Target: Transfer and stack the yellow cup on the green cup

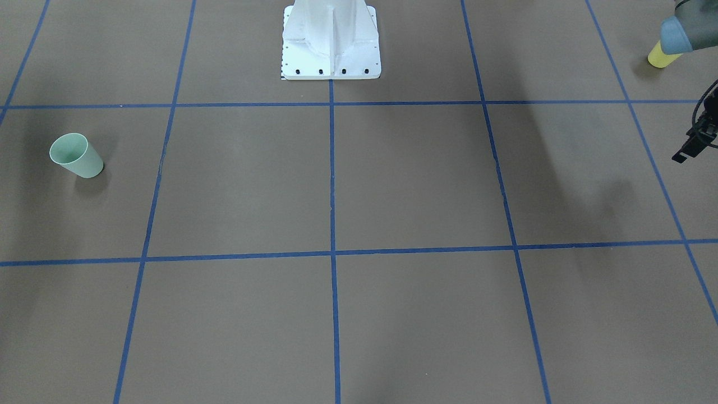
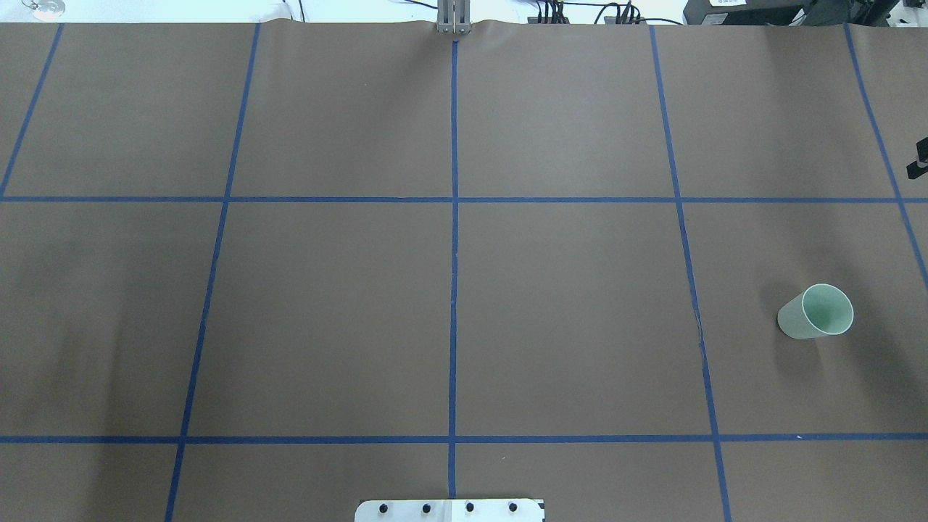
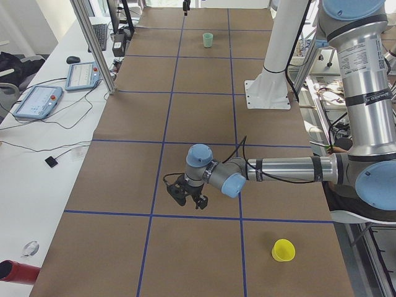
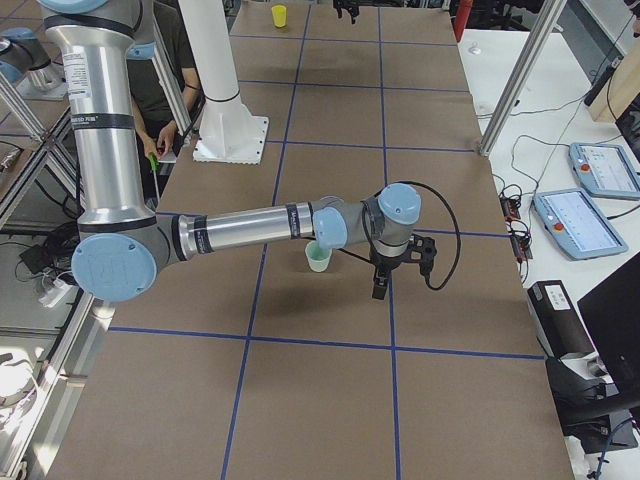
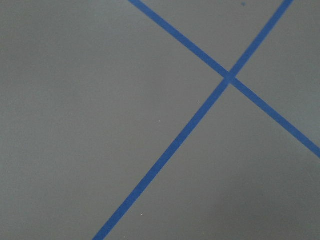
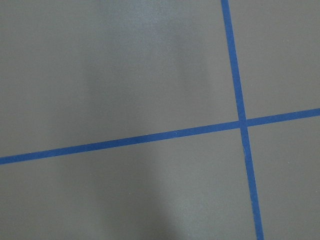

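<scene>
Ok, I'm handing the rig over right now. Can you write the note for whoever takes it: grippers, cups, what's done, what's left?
Left gripper: over the bare table, holds no cup; it is open.
Right gripper: beside the green cup, not touching it, holds no cup; open.
Yellow cup: upright at the robot's left end, apart from the left gripper.
Green cup: upright, mouth up, at the robot's right end.
Done: nothing yet; the cups are not stacked.
Left: grasp the yellow cup, carry it across, probably with a hand-over, and set it in the green cup.
</scene>
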You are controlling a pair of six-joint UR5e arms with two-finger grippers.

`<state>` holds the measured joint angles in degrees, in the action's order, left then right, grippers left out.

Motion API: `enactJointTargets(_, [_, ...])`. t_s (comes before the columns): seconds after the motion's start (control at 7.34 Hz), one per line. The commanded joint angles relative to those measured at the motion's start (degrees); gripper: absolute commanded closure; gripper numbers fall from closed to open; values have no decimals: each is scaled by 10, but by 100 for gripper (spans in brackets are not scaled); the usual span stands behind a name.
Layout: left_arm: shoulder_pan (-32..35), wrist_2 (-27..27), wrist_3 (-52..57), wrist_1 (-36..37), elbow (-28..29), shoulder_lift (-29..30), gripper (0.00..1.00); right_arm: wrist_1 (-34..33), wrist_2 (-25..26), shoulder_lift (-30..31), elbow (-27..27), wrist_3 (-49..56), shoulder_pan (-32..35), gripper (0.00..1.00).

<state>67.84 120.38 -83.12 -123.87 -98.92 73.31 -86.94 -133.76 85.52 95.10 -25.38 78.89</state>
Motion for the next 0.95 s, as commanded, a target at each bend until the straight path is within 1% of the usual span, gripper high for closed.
enactJointTargets(0.0, [-39, -96, -131, -6, -37, -61, 0, 34, -1, 3, -5, 0, -16, 0])
enactJointTargets(0.14, [-92, -147, -203, 2, -37, -64, 0, 36, -1, 3, -5, 0, -34, 0])
enactJointTargets(0.27, [-159, -204, -278, 13, -39, -88, 0, 41, 1, 2, -6, 0, -47, 0])
enactJointTargets(0.41, [-212, -263, -340, 63, -38, -102, 1, 41, 1, 2, -6, 0, -53, 0])
enactJointTargets(0.54, [-227, -286, -381, 164, -40, -95, 1, 42, 2, 2, -5, 1, -57, 0])
enactJointTargets(0.68, [-248, -300, -450, 215, -62, -97, 1, 44, 3, 2, -5, 1, -60, 0])
enactJointTargets(0.82, [-284, -299, -508, 298, -70, -93, 1, 44, 5, 0, -6, 2, -74, 0])
